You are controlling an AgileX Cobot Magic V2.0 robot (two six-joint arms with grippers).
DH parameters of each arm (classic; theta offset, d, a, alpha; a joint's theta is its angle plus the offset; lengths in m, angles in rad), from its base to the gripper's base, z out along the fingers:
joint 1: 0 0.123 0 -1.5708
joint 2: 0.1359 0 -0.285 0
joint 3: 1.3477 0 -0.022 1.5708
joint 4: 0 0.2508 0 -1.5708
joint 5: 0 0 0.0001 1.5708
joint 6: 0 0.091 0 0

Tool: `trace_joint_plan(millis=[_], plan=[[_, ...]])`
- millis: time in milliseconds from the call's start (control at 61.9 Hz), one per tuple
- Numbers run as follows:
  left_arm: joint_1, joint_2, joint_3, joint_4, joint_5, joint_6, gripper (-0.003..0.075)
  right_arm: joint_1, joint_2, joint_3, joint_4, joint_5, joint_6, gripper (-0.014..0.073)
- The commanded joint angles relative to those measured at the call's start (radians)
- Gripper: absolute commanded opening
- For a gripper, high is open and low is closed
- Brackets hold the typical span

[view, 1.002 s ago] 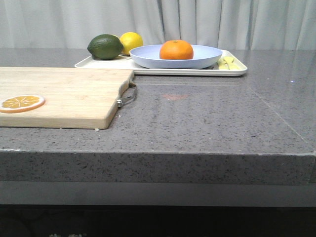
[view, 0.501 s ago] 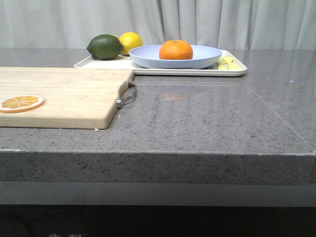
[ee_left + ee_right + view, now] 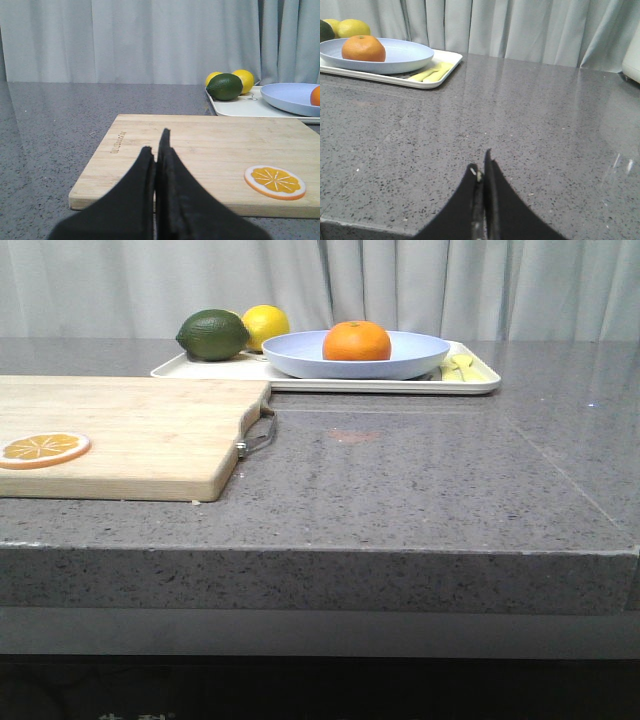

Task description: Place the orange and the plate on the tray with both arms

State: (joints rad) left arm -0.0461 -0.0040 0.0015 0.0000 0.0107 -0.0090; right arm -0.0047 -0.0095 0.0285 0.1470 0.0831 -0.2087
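Grey speckled stone-look table [image 3: 420, 480], polished, glossy w/ faint reflections at centre of front view. Light wood cutting board [image 3: 120, 430] at left, matt, fine grain; small metal handle [image 3: 258, 435] on its right end, shiny. Cream tray [image 3: 380, 383] upper centre, smooth, plastic-looking, low sheen. Pale lavender-blue plate [image 3: 410, 355], smooth, satin. Orange [image 3: 357, 341] w/ finely dimpled, semi-matt skin. Grey cloth curtain [image 3: 400, 280] across top, soft folds, matt. Black matt fingers [image 3: 167, 200], [image 3: 492, 210] at lower centre of both wrist views.
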Motion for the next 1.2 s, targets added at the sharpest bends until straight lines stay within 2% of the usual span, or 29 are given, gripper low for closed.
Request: trace_joint_plan(millis=[0, 210, 404, 1180], plan=[[0.003, -0.02, 0.004, -0.013, -0.076, -0.008, -0.0018, -0.007, -0.022, -0.006, -0.006, -0.095, -0.009, -0.007], [0.003, -0.02, 0.004, -0.013, -0.076, -0.008, -0.0018, -0.007, -0.022, -0.006, -0.007, -0.099, -0.006, -0.007], [0.003, -0.02, 0.004, -0.013, -0.076, -0.008, -0.0018, -0.007, -0.023, -0.005, -0.108, -0.126, 0.142, -0.007], [0.003, -0.02, 0.004, -0.013, -0.076, -0.008, -0.0018, -0.032, -0.022, -0.006, -0.113, -0.125, 0.142, -0.007]])
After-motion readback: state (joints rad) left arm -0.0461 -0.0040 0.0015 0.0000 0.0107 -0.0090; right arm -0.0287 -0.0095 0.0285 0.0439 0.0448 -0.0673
